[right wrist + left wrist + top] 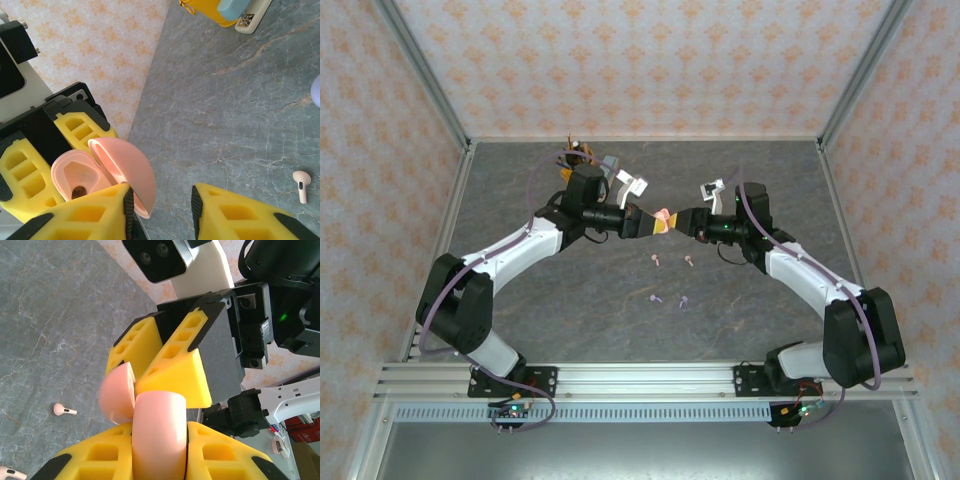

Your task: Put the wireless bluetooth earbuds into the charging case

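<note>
Grip explains the pose: our left pincer point(650, 222) clamps the pale pink oval plastic charging case point(159, 430) aloft, so its hinged lid point(125, 165) meets our right pincer point(162, 195), jaws partly apart, likely propping it open. Tiny pink and lilac stemmed earbuds point(656, 261) lie below both pincers on the grey marbled tabletop point(570, 300).

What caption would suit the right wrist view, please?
Left yellow foam fingers grip the open pale pink plastic charging case; a pale pink stemmed earbud lies on the grey marbled table.
</note>
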